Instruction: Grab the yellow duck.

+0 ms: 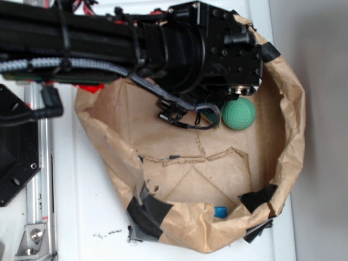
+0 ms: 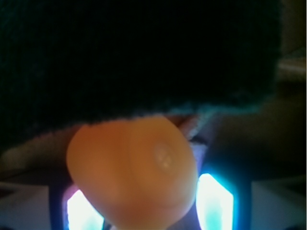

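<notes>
The black arm (image 1: 109, 43) reaches in from the left edge of the exterior view, lying level across the top of the brown paper bag (image 1: 293, 141), whose rolled-down rim sits on the white counter (image 1: 81, 217). Its wrist block ends over the upper right part of the bag, and the fingers themselves are hidden beneath that block in this view.

In the wrist view a rounded, smooth, yellow-orange lump, the yellow duck (image 2: 132, 172), fills the lower middle, blurred by closeness, with a small pale dimple on its right side. It sits between two bright, glowing pale-blue fingers (image 2: 215, 203), one at the lower left of the duck and one at its lower right. The duck overlaps the inner edge of each, so the fingers appear to be clasped on it, though the blur leaves contact uncertain. Above the duck a dark, fuzzy mass (image 2: 139, 57) covers the whole upper half of that view.

Just below the wrist block's right end in the exterior view, a green dimpled ball (image 1: 238, 113) lies on the bag's floor, just beside the arm's end. Inside the bag's near rim, below the ball, a small blue object (image 1: 219, 211) shows.
</notes>
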`<move>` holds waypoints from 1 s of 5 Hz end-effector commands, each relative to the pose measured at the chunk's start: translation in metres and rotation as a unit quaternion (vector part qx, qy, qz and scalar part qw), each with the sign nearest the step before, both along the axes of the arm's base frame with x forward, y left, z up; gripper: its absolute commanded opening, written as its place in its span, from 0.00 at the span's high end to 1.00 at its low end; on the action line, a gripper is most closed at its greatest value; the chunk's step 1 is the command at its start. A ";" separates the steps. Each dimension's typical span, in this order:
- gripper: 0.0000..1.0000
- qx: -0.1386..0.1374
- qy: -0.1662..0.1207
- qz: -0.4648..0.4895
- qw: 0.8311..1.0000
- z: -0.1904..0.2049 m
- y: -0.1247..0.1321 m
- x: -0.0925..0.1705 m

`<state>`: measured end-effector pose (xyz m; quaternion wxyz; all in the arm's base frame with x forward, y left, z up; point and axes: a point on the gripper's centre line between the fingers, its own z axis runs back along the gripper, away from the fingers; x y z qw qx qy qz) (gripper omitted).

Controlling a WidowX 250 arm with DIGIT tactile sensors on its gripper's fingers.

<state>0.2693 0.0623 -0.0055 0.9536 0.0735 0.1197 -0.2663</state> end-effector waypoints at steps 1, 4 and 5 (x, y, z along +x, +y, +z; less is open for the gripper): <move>1.00 0.009 0.026 0.003 1.000 -0.028 -0.015 -0.010; 1.00 -0.018 -0.029 -0.001 0.999 0.042 -0.028 -0.025; 1.00 -0.038 -0.021 0.125 0.991 0.048 -0.031 -0.022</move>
